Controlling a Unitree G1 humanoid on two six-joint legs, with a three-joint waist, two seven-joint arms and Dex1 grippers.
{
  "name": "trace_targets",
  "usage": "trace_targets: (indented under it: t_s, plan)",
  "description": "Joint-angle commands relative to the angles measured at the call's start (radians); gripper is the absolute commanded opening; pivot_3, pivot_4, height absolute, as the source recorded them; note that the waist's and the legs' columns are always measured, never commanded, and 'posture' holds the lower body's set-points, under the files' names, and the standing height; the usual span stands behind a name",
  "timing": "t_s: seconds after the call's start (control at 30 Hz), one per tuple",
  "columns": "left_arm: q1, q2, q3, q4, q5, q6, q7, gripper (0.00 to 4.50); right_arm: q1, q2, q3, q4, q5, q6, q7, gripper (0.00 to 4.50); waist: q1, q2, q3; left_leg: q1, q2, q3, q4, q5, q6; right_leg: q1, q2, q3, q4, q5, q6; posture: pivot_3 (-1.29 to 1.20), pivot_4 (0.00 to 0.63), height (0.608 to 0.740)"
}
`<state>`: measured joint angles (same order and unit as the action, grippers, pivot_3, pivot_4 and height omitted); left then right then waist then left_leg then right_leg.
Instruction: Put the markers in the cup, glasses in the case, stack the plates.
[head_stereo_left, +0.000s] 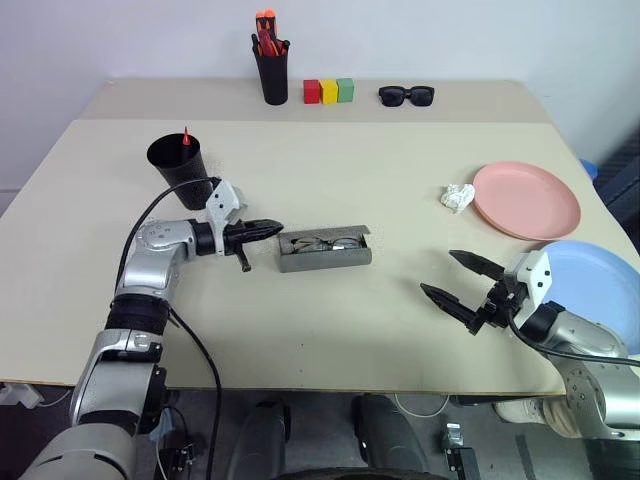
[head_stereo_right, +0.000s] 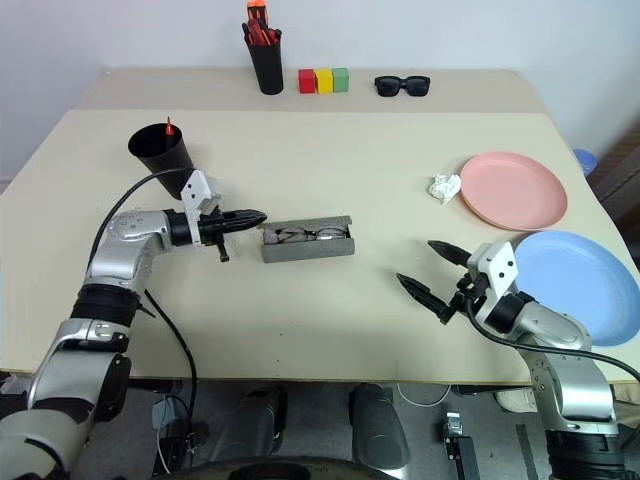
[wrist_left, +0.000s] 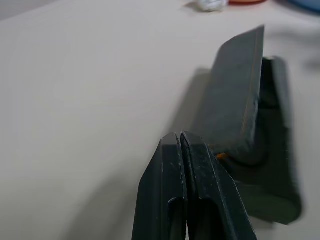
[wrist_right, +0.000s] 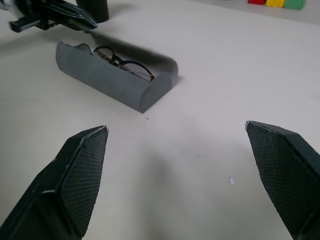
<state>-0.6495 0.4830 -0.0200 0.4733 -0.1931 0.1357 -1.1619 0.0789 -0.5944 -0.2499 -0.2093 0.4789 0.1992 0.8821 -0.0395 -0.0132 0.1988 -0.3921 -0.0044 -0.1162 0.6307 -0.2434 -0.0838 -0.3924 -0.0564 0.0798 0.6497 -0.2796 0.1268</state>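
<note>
A robot test lab: a plain beige tabletop (head_stereo_left: 330, 190) against a bare white wall (head_stereo_left: 450, 40), with 3 coloured blocks (head_stereo_left: 329, 91) staged near the tabletop's far edge.

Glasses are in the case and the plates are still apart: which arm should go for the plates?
Right. The open right gripper hovers beside the blue plate, with the pink plate just beyond; the shut left gripper is across the table by the case.

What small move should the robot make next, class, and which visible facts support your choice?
Probably the right tool, open and empty, should reach to the light blue plate beside it. The glasses already lie in the grey case, a marker tip shows in the black cup, and the pink plate still lies apart, unstacked.
</note>
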Motion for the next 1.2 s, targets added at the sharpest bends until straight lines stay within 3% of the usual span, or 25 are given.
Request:
trace_targets:
  t_s: [0.03,0.37,0.5,0.7,0.83,0.97,1.13,1.2]
  plan:
    - [0.028,0.015,-0.015,-0.098,-0.031,0.027,-0.032,0.04,-0.001,0.006,-0.011,-0.008,0.010,-0.018,-0.003,4.50,-0.002,0.000,0.000,0.000,0.000,0.000,0.000,0.000,0.000,0.000,0.000,0.000,0.000,0.000,0.000,0.00,0.150,0.740]
    - [0.134,0.091,-0.118,-0.155,0.065,-0.053,-0.060,0.04,-0.027,0.030,-0.029,0.034,-0.005,0.046,-0.133,4.50,-0.003,0.001,-0.001,0.002,0.000,0.000,0.000,0.000,0.000,0.001,0.000,0.000,0.000,0.000,0.000,0.00,0.150,0.740]
    - [0.115,0.092,-0.093,-0.143,0.059,-0.066,0.001,0.04,-0.043,0.049,-0.050,0.048,-0.028,0.038,-0.220,4.50,-0.003,0.003,-0.003,0.003,0.000,0.000,0.000,0.000,0.000,0.002,0.000,0.000,0.000,0.000,0.000,0.00,0.150,0.740]
    - [-0.063,0.040,0.113,-0.287,-0.191,0.273,0.176,0.04,-0.103,0.069,-0.131,-0.051,-0.001,0.130,-0.410,4.50,-0.002,0.000,-0.001,0.000,0.000,-0.001,0.002,0.000,0.000,0.000,0.000,0.000,0.001,0.000,0.000,0.00,0.150,0.740]
    - [-0.101,0.015,0.104,-0.436,-0.254,0.387,0.226,0.04,-0.149,0.040,-0.192,-0.122,0.063,0.280,-0.498,4.50,-0.003,0.001,-0.002,0.000,0.000,-0.001,0.000,0.000,0.000,0.000,0.000,0.000,0.000,0.000,0.000,0.00,0.150,0.740]
    - [-0.075,-0.007,0.000,-0.578,-0.328,0.488,0.155,1.85,-0.141,-0.031,-0.212,-0.100,-0.006,0.352,-0.550,4.50,0.000,0.002,-0.002,0.000,0.000,-0.001,-0.002,0.000,0.001,0.000,0.000,0.000,0.000,-0.001,0.001,0.00,0.150,0.740]
    - [-0.026,-0.027,-0.150,-0.594,-0.268,0.424,0.088,4.39,-0.090,-0.087,-0.222,-0.037,-0.108,0.369,-0.590,4.50,-0.001,0.002,-0.002,0.000,0.000,0.000,-0.001,0.000,0.000,0.000,0.000,0.000,0.000,-0.001,0.000,0.00,0.150,0.740]
    - [-0.024,-0.036,-0.199,-0.580,-0.240,0.381,0.059,4.48,-0.061,-0.101,-0.232,-0.052,-0.110,0.410,-0.583,4.50,-0.001,0.002,-0.002,0.001,0.000,0.000,0.000,0.000,0.001,0.001,0.000,0.000,0.000,-0.001,0.000,0.00,0.150,0.740]
